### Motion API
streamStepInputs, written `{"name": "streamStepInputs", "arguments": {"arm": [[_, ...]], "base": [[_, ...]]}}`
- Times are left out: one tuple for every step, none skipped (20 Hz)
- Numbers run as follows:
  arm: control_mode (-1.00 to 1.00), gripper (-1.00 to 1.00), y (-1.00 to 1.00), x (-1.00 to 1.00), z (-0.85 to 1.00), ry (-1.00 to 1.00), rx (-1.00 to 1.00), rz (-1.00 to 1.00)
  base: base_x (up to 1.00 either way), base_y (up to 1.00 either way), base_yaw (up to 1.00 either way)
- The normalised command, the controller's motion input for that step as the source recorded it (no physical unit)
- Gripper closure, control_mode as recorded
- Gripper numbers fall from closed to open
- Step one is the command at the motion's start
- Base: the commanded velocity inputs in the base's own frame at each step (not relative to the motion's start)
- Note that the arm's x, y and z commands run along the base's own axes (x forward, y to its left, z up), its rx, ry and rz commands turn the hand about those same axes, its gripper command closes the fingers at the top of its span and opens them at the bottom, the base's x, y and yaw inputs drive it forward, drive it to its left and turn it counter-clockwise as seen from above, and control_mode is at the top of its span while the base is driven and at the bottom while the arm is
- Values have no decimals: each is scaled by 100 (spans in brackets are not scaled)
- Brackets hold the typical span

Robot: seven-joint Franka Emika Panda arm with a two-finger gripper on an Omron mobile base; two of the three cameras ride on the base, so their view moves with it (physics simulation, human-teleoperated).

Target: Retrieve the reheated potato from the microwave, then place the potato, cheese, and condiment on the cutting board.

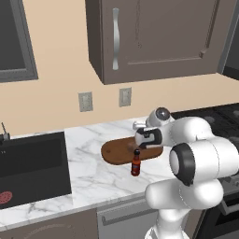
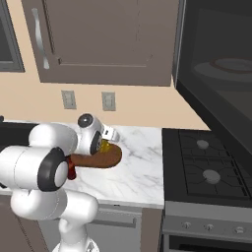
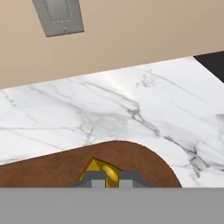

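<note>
the white arm bends low over the marble surface (image 1: 93, 179), its wrist down at the right end of the cutting board (image 1: 119, 151). in the hand view the pincer (image 3: 106, 180) sits at 6 o'clock of the frame with its two dark tips drawn close together, and the yellow cheese (image 3: 101, 170) shows wedged between and just above them, so the pincer is closed on the cheese. the wedge sits over the brown wood of the cutting board, whose rounded end curves off toward 4 o'clock in that view; whether the cheese touches the wood i cannot tell. in the right base view a sliver of the cheese (image 2: 105, 146) shows just beside the wrist, at the 1 o'clock edge of the board (image 2: 101, 158).

the condiment (image 1: 136, 163), a dark red bottle with a black cap, stands upright on the marble at the board's 6 o'clock edge in the left base view, just beside the rim or slightly overlapping it; i cannot tell which.

the microwave (image 2: 216, 74) hangs at 2 o'clock of the right base view above the black stovetop (image 2: 206, 167), its front taking up that corner; its inside is dim, with a pale round plate faintly visible. the potato i cannot make out.

a dark sink (image 1: 30, 170) lies at 9 o'clock of the board in the left base view. two wall outlets (image 1: 85, 101) sit on the beige wall under the brown cabinet (image 1: 154, 37).
</note>
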Motion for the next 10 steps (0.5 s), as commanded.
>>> {"name": "streamStepInputs", "arguments": {"arm": [[-100,100,19,0,-24,0,0,0],[-100,100,8,0,-24,0,0,0],[-100,100,4,0,-26,-1,0,0],[-100,100,0,9,-19,-2,0,0],[-100,100,0,14,-23,-2,0,0],[-100,100,0,9,-17,-5,0,0],[-100,100,0,14,-16,-5,0,0],[-100,100,-2,14,-10,-6,0,0],[-100,100,-12,10,-3,-6,0,0],[-100,100,-17,5,-1,-6,0,0]], "base": [[0,0,0],[0,0,0],[0,0,0],[0,0,0],[0,0,0],[0,0,0],[0,0,0],[0,0,0],[0,0,0],[0,0,0]]}}
